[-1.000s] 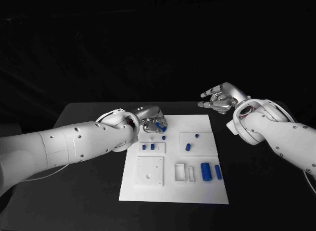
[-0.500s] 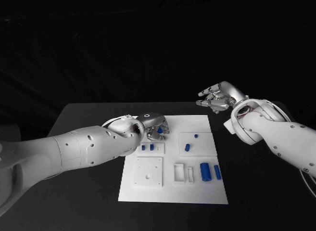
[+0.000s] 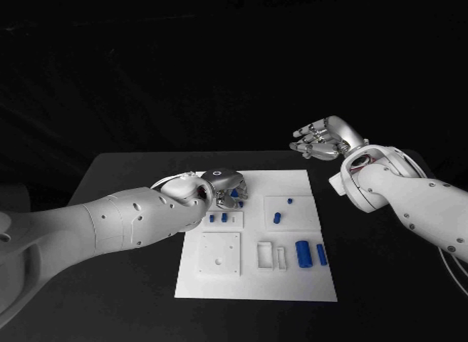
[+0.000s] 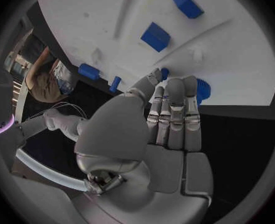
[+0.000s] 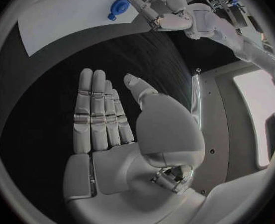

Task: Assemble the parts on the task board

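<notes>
Saw the right hand (image 5: 112, 129) part closed and empty, palm bare, fingers (image 5: 94, 109) bent at the knuckles side by side, thumb standing a little apart. Hung over the black table (image 5: 62, 64), well clear of the board. Beyond the fingertips, made out the white task board (image 5: 69, 10) with a round blue part (image 5: 119, 6) near its edge. Found the left hand (image 5: 165, 10) just beside that part, fingertips pointing down toward it; contact could not be judged.
</notes>
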